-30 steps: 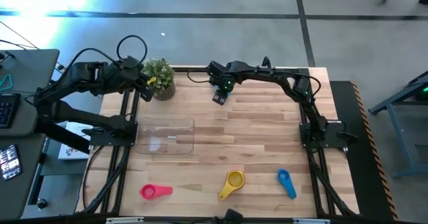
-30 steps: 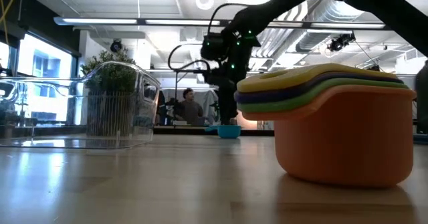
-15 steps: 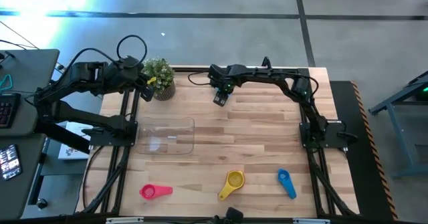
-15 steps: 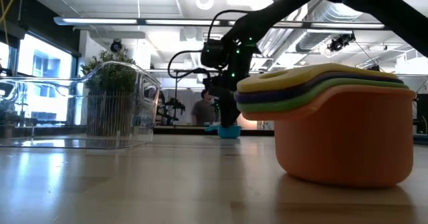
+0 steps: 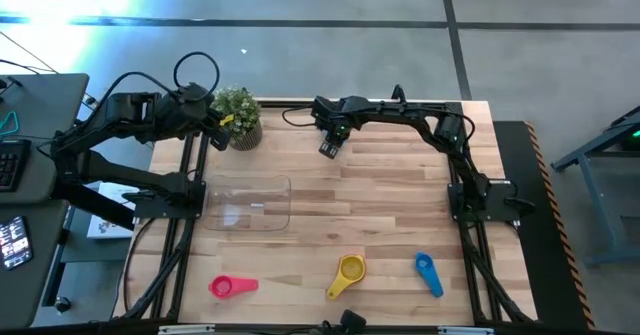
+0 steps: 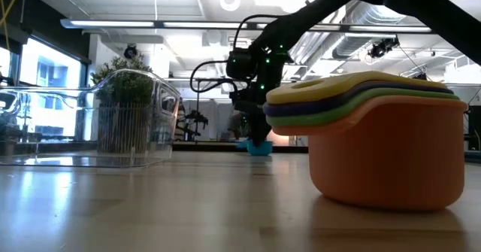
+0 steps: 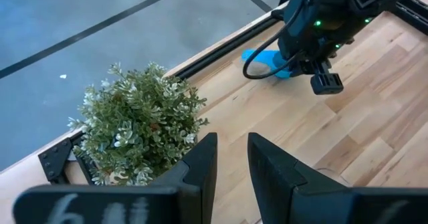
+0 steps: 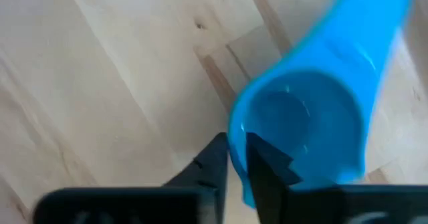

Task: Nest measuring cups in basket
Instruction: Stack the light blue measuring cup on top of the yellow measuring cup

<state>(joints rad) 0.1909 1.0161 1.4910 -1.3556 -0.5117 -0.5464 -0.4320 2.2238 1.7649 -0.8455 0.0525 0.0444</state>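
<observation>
Right gripper [image 8: 235,158]: my fingers pinch the light blue measuring cup [image 8: 314,110] rim, far table [image 5: 400,205] edge | left gripper [image 7: 231,160]: my fingers slightly spread, above plant [image 7: 140,127].

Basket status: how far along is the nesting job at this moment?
Done: nothing; the basket holds no cups. In hand: the right gripper pinches the light blue cup by its rim at the table's far edge. Left: a nested yellow stack, blue cup and pink cup sit outside.
</observation>
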